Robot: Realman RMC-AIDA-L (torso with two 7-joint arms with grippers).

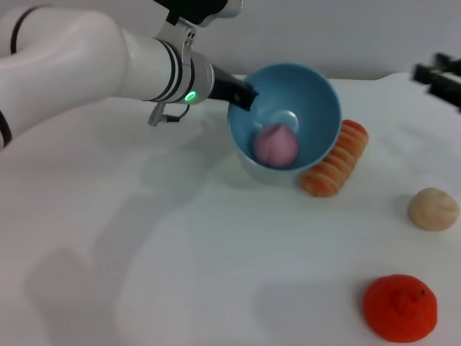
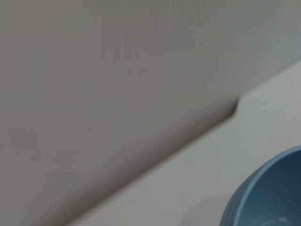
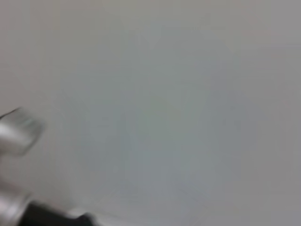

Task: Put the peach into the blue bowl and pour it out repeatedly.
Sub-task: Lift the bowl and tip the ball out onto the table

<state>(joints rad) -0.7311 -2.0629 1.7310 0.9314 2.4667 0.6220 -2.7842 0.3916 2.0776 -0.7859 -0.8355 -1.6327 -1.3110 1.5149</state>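
So the left gripper [image 1: 245, 94] is way out over the white surface [image 1: 144, 238], jaws clamped on the far-left rim of the light blue round plastic bowl [image 1: 317, 94], which is tipped with its opening toward the camera. The small pink-mauve rounded toy peach [image 1: 275, 145] sits low inside the bowl, so the putting-in looks done and the pour is only starting; nothing's out yet. Just right of the bowl, touching it, lies an orange ribbed bread-like toy [image 1: 335, 167]. Farther right: a beige ball [image 1: 433, 208] and a bumpy orange fruit [image 1: 400, 308]. The right gripper [image 1: 439, 76] is cut off at the edge, can't tell its jaws.
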